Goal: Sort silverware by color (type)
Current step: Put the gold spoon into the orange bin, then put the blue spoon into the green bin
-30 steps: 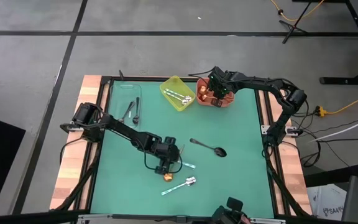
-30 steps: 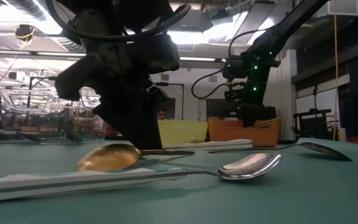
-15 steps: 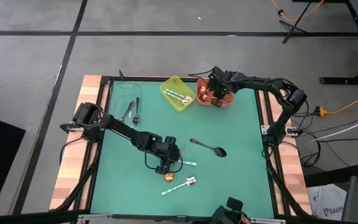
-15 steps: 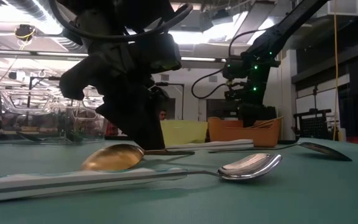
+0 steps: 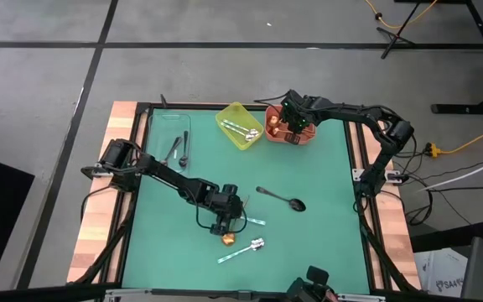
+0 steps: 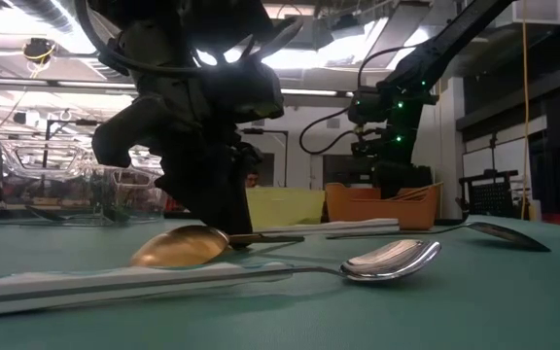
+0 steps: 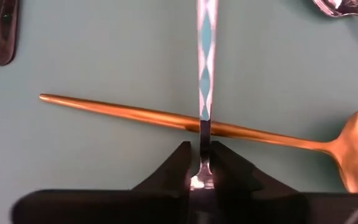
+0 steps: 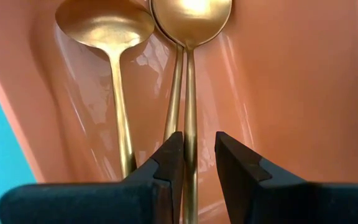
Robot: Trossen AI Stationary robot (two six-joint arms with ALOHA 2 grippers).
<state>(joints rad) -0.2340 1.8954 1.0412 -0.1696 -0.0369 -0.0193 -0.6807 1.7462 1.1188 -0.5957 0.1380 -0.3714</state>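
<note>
We recorded the green desk (image 5: 325, 176) carrying three bins at its far side: a clear bin (image 5: 168, 127) with black spoons (image 5: 179, 149), a yellow bin (image 5: 240, 126) with teal-handled spoons (image 5: 243, 130), and an orange bin (image 5: 290, 132) with gold spoons (image 8: 114, 37). The left end effector (image 5: 225, 220) stood near the desk's middle, closing on the neck of a teal-handled spoon (image 7: 204, 56) that lay across a gold spoon (image 7: 185, 121). The right end effector (image 5: 290, 117) hung in the orange bin, its fingers (image 8: 166, 165) parted to either side of a gold handle (image 8: 191, 124); we could not tell whether they gripped it. A black spoon (image 5: 282, 198) and another teal-handled spoon (image 5: 241, 250) lay loose on the desk.
</note>
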